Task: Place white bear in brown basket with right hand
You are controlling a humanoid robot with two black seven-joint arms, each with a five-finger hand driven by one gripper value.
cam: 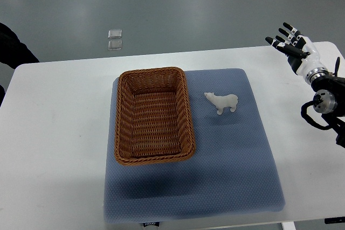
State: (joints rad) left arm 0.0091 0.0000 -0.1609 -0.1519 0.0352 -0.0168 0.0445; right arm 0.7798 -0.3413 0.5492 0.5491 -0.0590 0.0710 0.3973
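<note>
Right robot hand (291, 40) and forearm — white shells over black joints

The fingers (284, 32) are black, set on a palm that mixes white panels and dark gaps. Below it sits a white, rounded wrist cuff, then a narrow metallic ring. The forearm beyond is black — a round grey-silver disc with small holes marks one joint, and black cables loop loosely beside it. At the picture's left edge shows a dark sleeve (13, 49) of plain black cloth, a person's.
</note>
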